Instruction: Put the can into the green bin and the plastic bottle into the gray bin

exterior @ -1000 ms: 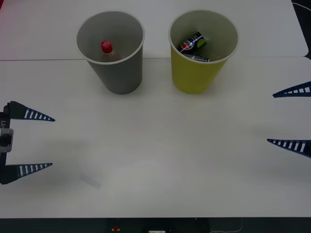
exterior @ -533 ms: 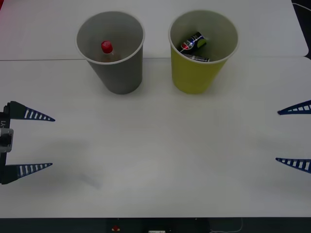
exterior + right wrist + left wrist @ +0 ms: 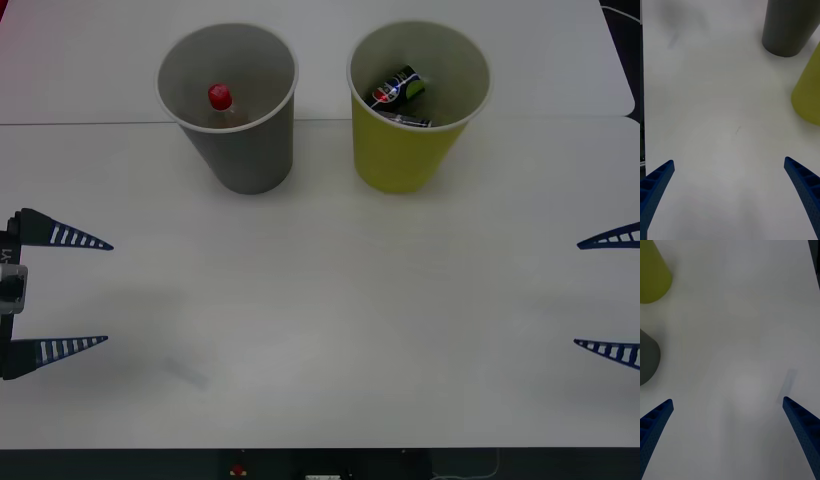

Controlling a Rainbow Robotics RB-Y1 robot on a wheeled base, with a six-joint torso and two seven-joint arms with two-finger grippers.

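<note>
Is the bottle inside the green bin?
No, the bottle with its red cap stands inside the gray bin; the green bin holds the can.

Small dark can point(image 3: 397, 87) with blue and red round logo, lying tilted inside yellow-green bin point(image 3: 404, 155), upper right of middle. Clear bottle point(image 3: 221, 105) with red cap, standing inside gray bin point(image 3: 249, 155), upper left. Both bins upright, side by side, apart.
</note>
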